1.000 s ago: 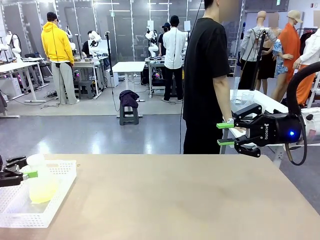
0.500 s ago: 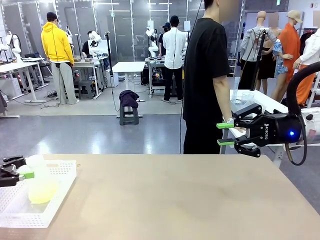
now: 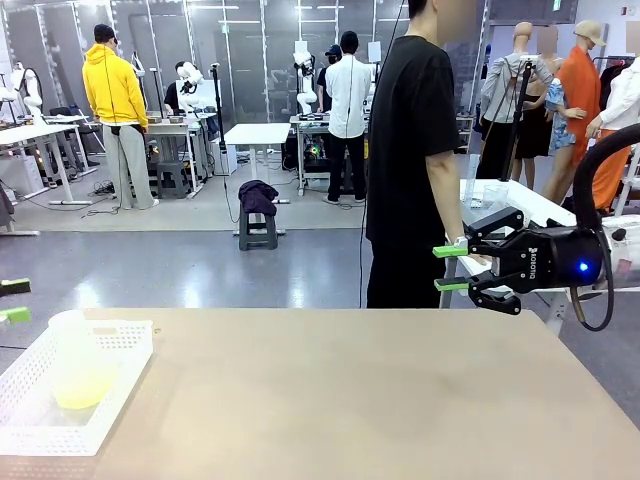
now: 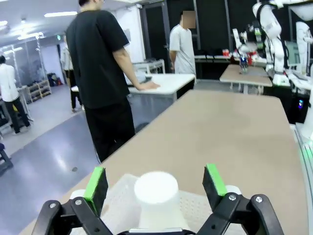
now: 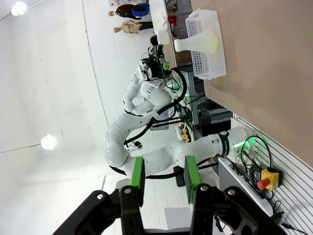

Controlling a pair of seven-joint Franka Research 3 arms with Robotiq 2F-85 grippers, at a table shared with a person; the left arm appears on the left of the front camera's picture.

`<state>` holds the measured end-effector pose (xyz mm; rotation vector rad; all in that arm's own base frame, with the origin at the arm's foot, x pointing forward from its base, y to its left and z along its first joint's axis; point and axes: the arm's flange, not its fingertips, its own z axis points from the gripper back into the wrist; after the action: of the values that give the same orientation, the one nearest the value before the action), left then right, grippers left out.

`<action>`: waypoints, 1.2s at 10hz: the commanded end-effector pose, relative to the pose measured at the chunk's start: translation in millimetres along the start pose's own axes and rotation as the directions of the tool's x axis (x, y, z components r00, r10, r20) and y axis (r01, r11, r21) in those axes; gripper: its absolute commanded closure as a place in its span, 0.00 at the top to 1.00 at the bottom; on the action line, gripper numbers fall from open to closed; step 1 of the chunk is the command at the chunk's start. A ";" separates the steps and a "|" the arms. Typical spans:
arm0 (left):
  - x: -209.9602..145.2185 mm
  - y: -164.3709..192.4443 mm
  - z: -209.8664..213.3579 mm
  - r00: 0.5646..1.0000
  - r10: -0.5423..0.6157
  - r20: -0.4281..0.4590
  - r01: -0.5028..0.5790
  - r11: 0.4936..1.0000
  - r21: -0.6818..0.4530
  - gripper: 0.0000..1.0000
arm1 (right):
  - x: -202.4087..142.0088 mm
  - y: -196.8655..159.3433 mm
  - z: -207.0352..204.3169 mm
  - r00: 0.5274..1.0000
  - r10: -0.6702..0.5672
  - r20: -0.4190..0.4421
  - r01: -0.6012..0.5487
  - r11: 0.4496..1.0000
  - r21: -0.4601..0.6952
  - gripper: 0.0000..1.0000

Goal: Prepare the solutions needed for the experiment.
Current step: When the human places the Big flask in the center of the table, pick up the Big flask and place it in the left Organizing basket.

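A clear conical flask (image 3: 75, 355) stands upright in a white perforated tray (image 3: 125, 335) at the table's near left corner. The solutions (image 3: 80, 388) show as a shallow pale yellow-green layer in its bottom. My left gripper (image 3: 12, 300) hangs open at the picture's left edge, up and left of the flask and apart from it. In the left wrist view the flask's white top (image 4: 156, 188) sits beyond the left gripper (image 4: 154, 178), between its wide-spread pads. My right gripper (image 3: 450, 268) hovers off the table's far right, jaws partly apart and holding nothing. The right wrist view shows the flask (image 5: 195, 43) and the tray (image 5: 208, 63) far off.
A person in black (image 3: 410, 150) stands at the table's far side, one hand resting on a neighbouring white table (image 3: 520, 200). The tan tabletop (image 3: 350, 390) stretches bare between the tray and my right gripper.
My left gripper has drawn back from the flask's neck, moving left and up. The flask stays upright in the tray. The right arm has not moved.
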<state>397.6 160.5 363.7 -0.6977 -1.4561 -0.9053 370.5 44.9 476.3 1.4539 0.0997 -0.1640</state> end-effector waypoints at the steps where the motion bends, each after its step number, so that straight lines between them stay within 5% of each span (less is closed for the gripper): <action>1: 30.4 -9.0 0.5 0.995 0.004 0.098 -0.007 1.000 0.024 1.00 | -1.3 2.0 -0.7 1.000 0.002 -0.002 -0.002 1.000 0.014 0.43; 2: 47.7 -15.8 -6.3 0.985 0.062 0.160 -0.058 0.998 -0.026 1.00 | -1.3 2.0 -0.7 1.000 0.002 -0.002 -0.002 1.000 0.014 0.43; 4: 78.3 -55.4 -20.4 0.945 0.322 0.054 -0.314 0.942 -0.117 1.00 | -1.3 2.0 -0.7 1.000 0.002 -0.002 -0.002 1.000 0.014 0.43; 5: 83.7 -70.3 -25.5 0.873 0.480 -0.086 -0.487 0.853 -0.190 1.00 | -1.3 2.0 -0.7 1.000 0.002 -0.002 -0.002 1.000 0.014 0.43; 7: 82.0 -86.9 -41.9 0.736 0.600 -0.314 -0.676 0.674 -0.298 1.00 | -1.3 2.0 -0.7 1.000 0.002 -0.002 -0.002 1.000 0.014 0.43; 9: 77.0 -94.0 -56.6 0.659 0.652 -0.374 -0.752 0.569 -0.332 1.00 | -1.3 2.0 -0.7 1.000 0.002 -0.002 -0.002 1.000 0.014 0.43; 10: 71.0 -85.5 -66.1 0.830 0.444 -0.337 -0.553 0.734 -0.394 1.00 | -1.3 2.0 -0.7 1.000 0.002 -0.002 -0.002 1.000 0.014 0.43; 11: 67.4 -101.1 -58.6 0.684 0.654 -0.322 -0.729 0.611 -0.308 1.00 | -1.3 2.0 -0.7 1.000 0.002 -0.002 -0.002 1.000 0.014 0.43; 12: 67.4 -101.1 -58.6 0.684 0.654 -0.322 -0.729 0.611 -0.308 1.00 | -1.3 2.0 -0.7 1.000 0.002 -0.002 -0.002 1.000 0.014 0.43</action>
<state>337.6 49.9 415.9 -1.3401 -0.6777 -0.6781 370.4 45.3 476.2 1.4534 0.1002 -0.1636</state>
